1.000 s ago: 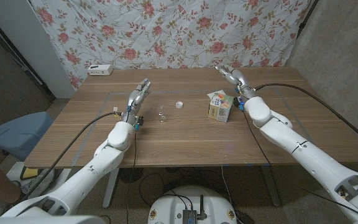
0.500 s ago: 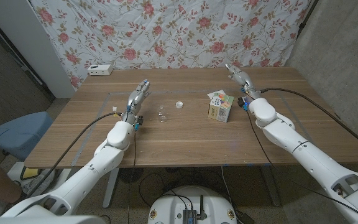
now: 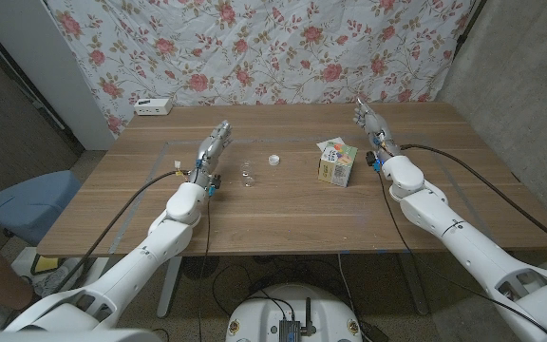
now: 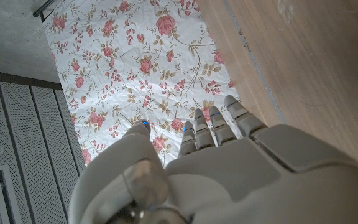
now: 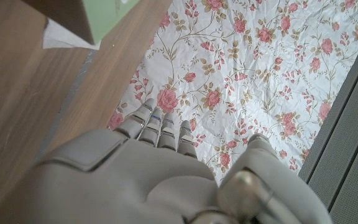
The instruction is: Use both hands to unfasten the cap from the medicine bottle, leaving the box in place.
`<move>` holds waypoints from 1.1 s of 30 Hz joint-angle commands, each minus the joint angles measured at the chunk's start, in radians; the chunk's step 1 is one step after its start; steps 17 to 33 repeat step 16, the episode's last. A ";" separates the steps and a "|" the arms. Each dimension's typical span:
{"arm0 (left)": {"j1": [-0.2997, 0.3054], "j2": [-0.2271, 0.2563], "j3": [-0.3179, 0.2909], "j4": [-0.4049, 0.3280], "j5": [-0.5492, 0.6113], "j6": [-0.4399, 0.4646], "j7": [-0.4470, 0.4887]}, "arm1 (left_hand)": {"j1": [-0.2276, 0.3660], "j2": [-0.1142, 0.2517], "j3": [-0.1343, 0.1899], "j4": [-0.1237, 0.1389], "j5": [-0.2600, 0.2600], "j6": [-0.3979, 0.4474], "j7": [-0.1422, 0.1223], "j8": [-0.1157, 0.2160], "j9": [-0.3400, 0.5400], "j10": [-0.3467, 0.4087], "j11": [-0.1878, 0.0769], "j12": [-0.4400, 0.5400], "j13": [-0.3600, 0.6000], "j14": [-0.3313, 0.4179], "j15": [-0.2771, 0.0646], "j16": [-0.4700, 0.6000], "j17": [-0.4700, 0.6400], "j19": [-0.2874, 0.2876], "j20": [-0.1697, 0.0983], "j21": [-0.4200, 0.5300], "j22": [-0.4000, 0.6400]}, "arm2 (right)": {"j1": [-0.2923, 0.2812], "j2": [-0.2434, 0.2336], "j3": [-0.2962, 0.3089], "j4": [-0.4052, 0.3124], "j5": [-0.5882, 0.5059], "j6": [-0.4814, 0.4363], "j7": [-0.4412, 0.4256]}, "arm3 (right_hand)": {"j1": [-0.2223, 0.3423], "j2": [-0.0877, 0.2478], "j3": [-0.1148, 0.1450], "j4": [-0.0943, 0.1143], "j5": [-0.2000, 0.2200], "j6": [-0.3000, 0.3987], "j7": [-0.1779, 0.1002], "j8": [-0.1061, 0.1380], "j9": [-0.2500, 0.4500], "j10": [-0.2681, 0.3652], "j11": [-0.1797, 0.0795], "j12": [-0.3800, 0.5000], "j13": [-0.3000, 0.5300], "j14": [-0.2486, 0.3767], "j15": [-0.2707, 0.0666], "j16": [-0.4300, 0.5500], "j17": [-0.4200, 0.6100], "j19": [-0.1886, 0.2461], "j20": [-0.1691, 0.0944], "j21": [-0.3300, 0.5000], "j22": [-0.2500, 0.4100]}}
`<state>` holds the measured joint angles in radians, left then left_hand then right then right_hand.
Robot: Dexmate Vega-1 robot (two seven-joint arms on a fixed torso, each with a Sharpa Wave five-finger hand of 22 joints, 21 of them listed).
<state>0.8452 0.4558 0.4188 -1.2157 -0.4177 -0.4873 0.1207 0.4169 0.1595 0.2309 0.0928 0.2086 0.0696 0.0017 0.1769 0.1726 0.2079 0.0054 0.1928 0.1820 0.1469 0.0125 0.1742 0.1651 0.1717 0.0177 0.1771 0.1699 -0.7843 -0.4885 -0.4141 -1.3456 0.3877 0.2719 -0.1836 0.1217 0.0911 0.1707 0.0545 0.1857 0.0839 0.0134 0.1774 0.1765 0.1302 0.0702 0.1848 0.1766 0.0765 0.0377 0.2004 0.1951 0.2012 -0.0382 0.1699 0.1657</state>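
Note:
A small clear medicine bottle point(image 3: 247, 176) stands on the wooden table point(image 3: 283, 214) near its middle. A white cap point(image 3: 274, 160) lies apart from it, a little farther back and to the right. The green and white box point(image 3: 336, 162) stands right of the cap on a white paper point(image 3: 328, 144). My left hand point(image 3: 212, 143) is held left of the bottle, fingers stretched and apart, holding nothing. My right hand point(image 3: 368, 121) is up behind and right of the box, also open and empty. In the right wrist view, a corner of the box point(image 5: 98, 14) shows beyond my right hand point(image 5: 166, 174).
A white power strip point(image 3: 152, 106) lies at the table's back left corner. A floral curtain point(image 3: 273, 47) hangs behind the table. A blue chair point(image 3: 27, 201) stands off the left side. In the left wrist view my left hand point(image 4: 216, 168) points toward the curtain point(image 4: 135, 56).
My right hand has drawn to the right and away from the box. The left hand, the bottle, the cap and the box stay where they were.

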 commanded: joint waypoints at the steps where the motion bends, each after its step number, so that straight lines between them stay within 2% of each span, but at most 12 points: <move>1: -0.015 -0.006 0.003 0.012 -0.037 0.015 -0.034 | -0.018 -0.001 0.000 0.016 -0.005 0.009 0.003 0.005 0.001 0.003 0.005 0.003 -0.001 0.005 0.004 0.004 0.004 -0.024 0.000 -0.004 0.003 | -0.012 0.051 0.021 0.084 0.097 0.091 0.031 | -0.030 0.005 -0.004 0.020 0.007 -0.004 0.034 0.003 0.003 0.007 0.008 0.002 -0.001 -0.001 0.007 0.001 0.003 -0.010 -0.007 0.008 0.001; 7: -0.018 -0.012 0.004 0.030 -0.046 0.009 -0.043 | -0.038 -0.002 -0.005 0.028 -0.004 0.008 0.004 0.004 0.001 0.006 0.001 0.004 -0.002 0.021 -0.001 0.009 0.004 -0.046 -0.004 -0.004 0.002 | -0.025 0.058 0.021 0.083 0.100 0.101 0.017 | -0.044 0.006 -0.007 0.029 0.009 -0.013 0.039 0.002 0.001 0.012 0.004 0.002 -0.002 0.035 0.009 0.012 0.000 -0.014 -0.011 0.009 0.001; 13: -0.021 -0.023 0.003 0.056 -0.060 -0.004 -0.056 | -0.049 -0.002 -0.007 0.034 -0.002 0.008 0.004 0.004 0.001 0.010 0.003 0.005 -0.002 0.043 -0.002 0.014 0.003 -0.054 -0.005 -0.001 0.002 | -0.031 0.067 0.021 0.088 0.112 0.113 0.020 | -0.047 0.006 -0.007 0.030 0.010 -0.018 0.043 0.001 0.001 0.010 0.000 0.000 -0.002 0.040 0.009 0.011 -0.002 -0.015 -0.014 0.010 0.000; 16: 0.002 -0.010 0.002 0.023 -0.059 0.014 -0.044 | -0.052 -0.002 -0.008 0.035 -0.002 0.007 0.005 0.003 0.001 0.010 0.004 0.005 -0.002 0.044 -0.001 0.013 0.002 -0.055 -0.006 -0.001 0.002 | -0.036 0.085 0.023 0.096 0.123 0.144 0.026 | -0.048 0.006 -0.006 0.030 0.011 -0.021 0.045 0.000 0.001 0.008 0.000 -0.001 -0.002 0.040 0.011 0.010 -0.003 -0.016 -0.016 0.011 0.000; 33: 0.002 -0.010 0.002 0.023 -0.059 0.014 -0.044 | -0.052 -0.002 -0.008 0.035 -0.002 0.007 0.005 0.003 0.001 0.010 0.004 0.005 -0.002 0.044 -0.001 0.013 0.002 -0.055 -0.006 -0.001 0.002 | -0.036 0.085 0.023 0.096 0.123 0.144 0.026 | -0.048 0.006 -0.006 0.030 0.011 -0.021 0.045 0.000 0.001 0.008 0.000 -0.001 -0.002 0.040 0.011 0.010 -0.003 -0.016 -0.016 0.011 0.000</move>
